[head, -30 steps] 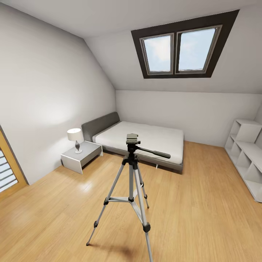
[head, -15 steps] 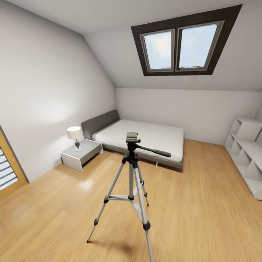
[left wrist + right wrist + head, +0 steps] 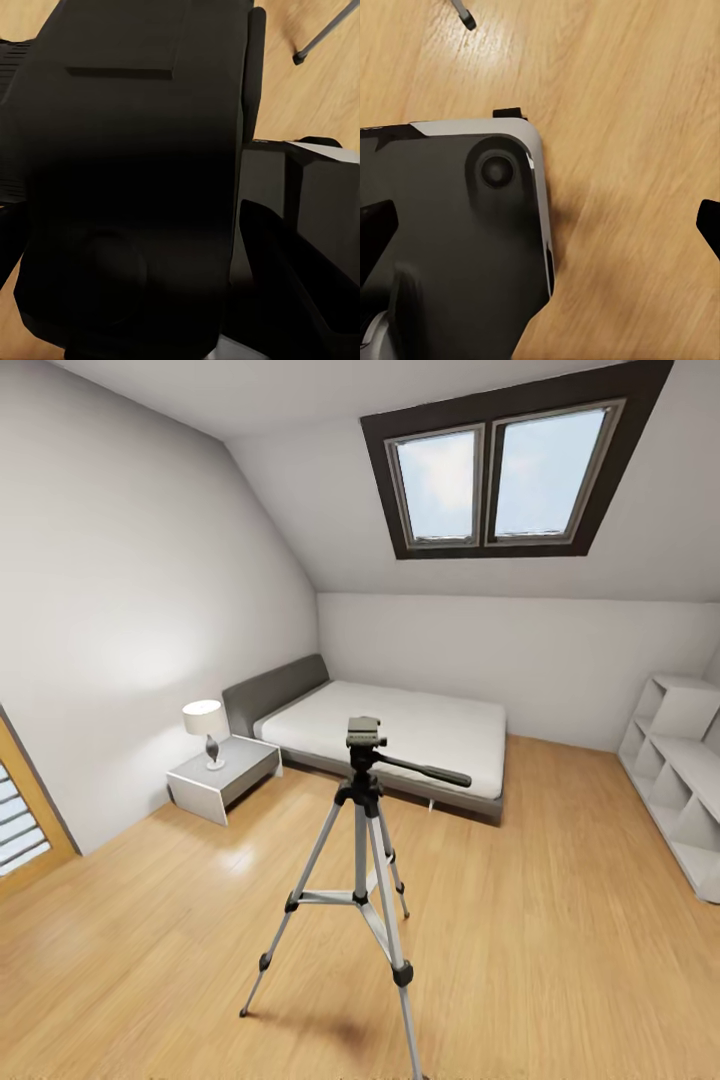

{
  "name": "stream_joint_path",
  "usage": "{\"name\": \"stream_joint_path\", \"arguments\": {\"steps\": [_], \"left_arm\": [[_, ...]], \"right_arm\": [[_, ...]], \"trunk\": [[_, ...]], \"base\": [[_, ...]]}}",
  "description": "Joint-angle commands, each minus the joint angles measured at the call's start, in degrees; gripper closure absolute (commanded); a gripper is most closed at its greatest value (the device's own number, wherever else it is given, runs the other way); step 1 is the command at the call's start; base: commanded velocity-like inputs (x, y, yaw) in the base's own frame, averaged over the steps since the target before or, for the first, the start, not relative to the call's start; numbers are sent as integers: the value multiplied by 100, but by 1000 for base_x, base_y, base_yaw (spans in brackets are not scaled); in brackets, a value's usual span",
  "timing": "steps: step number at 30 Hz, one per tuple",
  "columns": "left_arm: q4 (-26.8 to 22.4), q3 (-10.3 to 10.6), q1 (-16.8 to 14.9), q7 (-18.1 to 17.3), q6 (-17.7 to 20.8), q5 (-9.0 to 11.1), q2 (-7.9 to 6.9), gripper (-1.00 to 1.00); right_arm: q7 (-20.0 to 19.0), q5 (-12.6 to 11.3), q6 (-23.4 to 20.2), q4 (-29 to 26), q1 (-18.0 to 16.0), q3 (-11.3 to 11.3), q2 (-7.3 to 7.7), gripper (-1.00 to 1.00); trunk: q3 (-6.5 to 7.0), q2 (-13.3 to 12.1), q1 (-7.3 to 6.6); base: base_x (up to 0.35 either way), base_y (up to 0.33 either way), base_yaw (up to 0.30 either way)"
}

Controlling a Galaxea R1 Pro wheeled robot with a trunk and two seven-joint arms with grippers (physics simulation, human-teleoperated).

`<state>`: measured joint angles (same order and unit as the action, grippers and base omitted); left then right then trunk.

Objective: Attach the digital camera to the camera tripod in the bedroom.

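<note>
The camera tripod (image 3: 362, 800) stands on the wood floor in the middle of the bedroom, with silver legs spread, a bare head plate (image 3: 365, 732) and a black pan handle (image 3: 425, 770) pointing right. The matte-black digital camera (image 3: 135, 135) sits very close in the left wrist view, and my left gripper (image 3: 127, 225) is shut on it, with dark fingers at both its sides. One tripod foot (image 3: 300, 56) shows on the floor beyond it. My right gripper (image 3: 544, 229) is open over the floor and my own dark base (image 3: 450, 240), with another tripod foot (image 3: 465, 16) past it.
A low grey bed (image 3: 400, 725) lies behind the tripod under the skylight (image 3: 500, 470). A white nightstand (image 3: 225, 775) with a lamp (image 3: 205, 722) stands at the left wall, a white shelf unit (image 3: 680, 780) at the right, and a wooden door (image 3: 20, 810) at the far left.
The whole head view has shifted a little, so the tripod and bed sit slightly higher in it. Nothing in the room has moved.
</note>
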<state>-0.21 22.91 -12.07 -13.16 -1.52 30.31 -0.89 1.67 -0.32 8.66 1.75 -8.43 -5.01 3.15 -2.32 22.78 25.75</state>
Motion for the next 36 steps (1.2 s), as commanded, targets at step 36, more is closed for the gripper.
{"name": "stream_joint_path", "arguments": {"steps": [36], "left_arm": [[12,47,-6,182,-21,54,10,100]], "right_arm": [[0,6,31,19,-9,-35,-17,-100]], "trunk": [[-343,13,3]], "base": [[0,0,0]]}}
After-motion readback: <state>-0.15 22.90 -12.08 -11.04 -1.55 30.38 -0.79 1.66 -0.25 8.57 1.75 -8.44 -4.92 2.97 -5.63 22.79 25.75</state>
